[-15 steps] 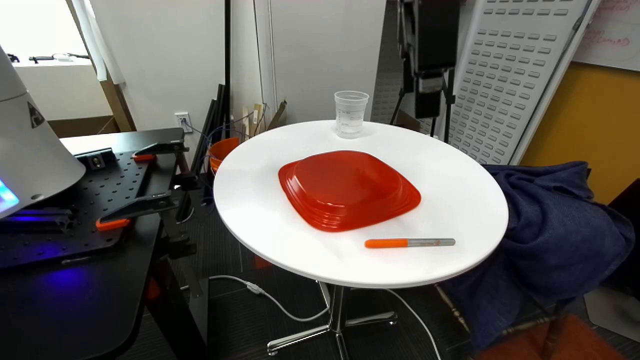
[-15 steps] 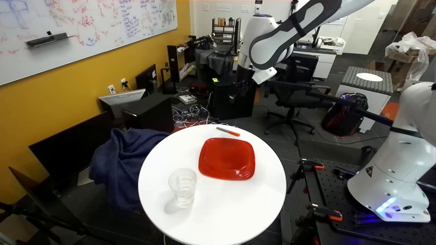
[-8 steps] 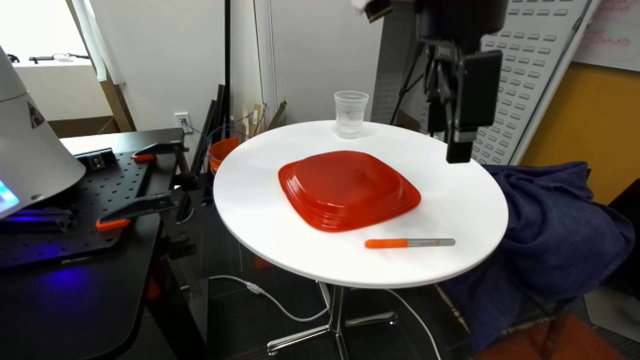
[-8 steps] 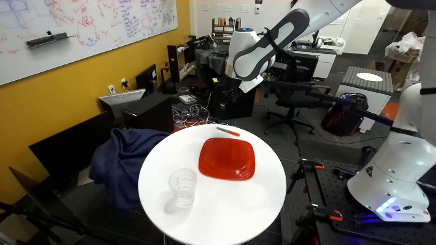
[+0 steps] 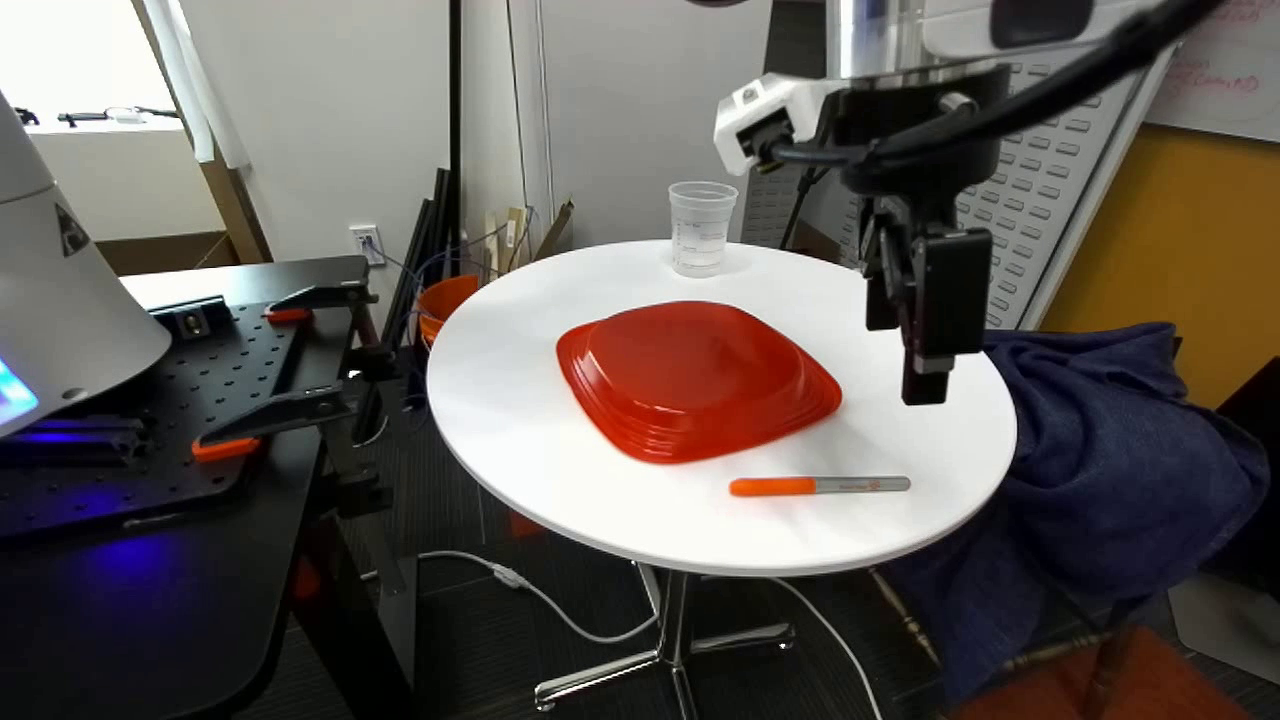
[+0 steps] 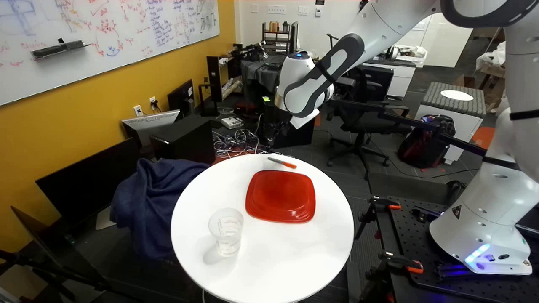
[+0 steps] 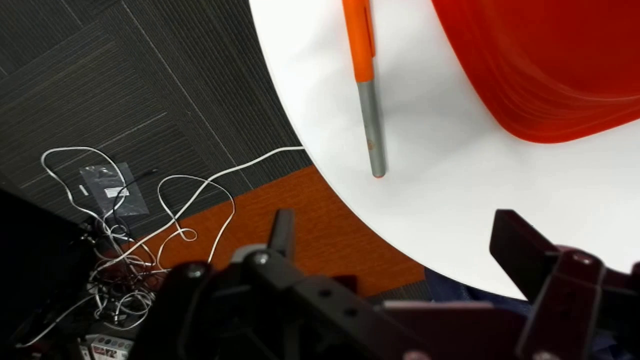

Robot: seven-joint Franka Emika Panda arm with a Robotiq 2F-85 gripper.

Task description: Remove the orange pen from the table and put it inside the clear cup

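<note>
Your gripper point(image 7: 395, 220) is released: blunt black fingers point(image 7: 517, 242) stand wide apart, above the level of the table point(image 5: 510, 400), near its rim. In the wrist view one finger shows against orange-brown carpet point(image 7: 325, 225), the other against the smooth white top. Your pen point(image 5: 820, 486) lies flat on the table, apart from the fingers: thin, straight, orange along one part of the barrel, dull grey along the rest. Table: round, hard-edged top, carried on a shiny metal stand point(image 5: 676, 610). In an exterior view you find the pen at the near right, near the plate point(image 5: 700, 375) and not touching it. Plate: glossy red, square with rounded corners, stepped ridges around a raised middle. Far side, same view: your cup point(image 5: 702, 228), clear tapered plastic with faint printed marks, upright and well apart from the pen. To the right, you have a cloth point(image 5: 1110, 460), dark blue, soft and heavily creased. At left, a black workbench point(image 5: 120, 620) bears a flat board point(image 5: 230, 370) pierced with small round holes.
</note>
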